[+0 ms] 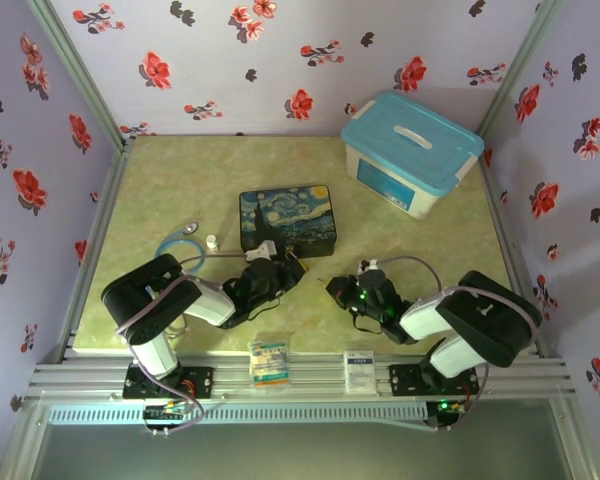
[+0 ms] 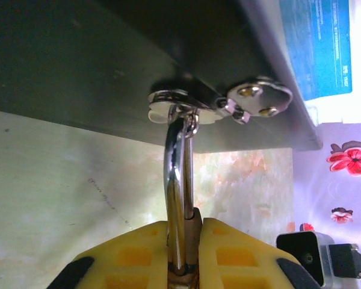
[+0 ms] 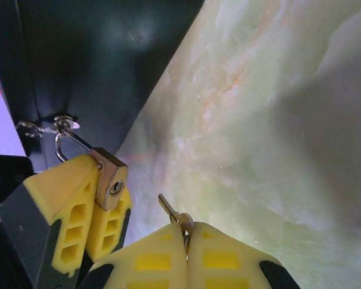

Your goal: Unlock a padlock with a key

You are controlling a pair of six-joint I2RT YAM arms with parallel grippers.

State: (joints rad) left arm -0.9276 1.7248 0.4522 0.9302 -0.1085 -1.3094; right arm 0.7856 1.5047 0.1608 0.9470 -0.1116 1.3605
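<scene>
My left gripper is shut on the small brass padlock, its yellow fingers squeezing the body from both sides. The silver shackle runs up through the metal clasp on the front of the Starry Night tin. In the right wrist view the padlock shows its keyhole end. My right gripper is shut on the key, whose blade points up and left. The blade's tip stops short of the keyhole, below and right of it. From above, the left gripper is at the tin's near edge and the right gripper just right of it.
A white box with a blue lid stands at the back right. A small white cylinder and a blue ring lie left of the tin. Two small card packs rest on the near rail. Flowered walls enclose the green table.
</scene>
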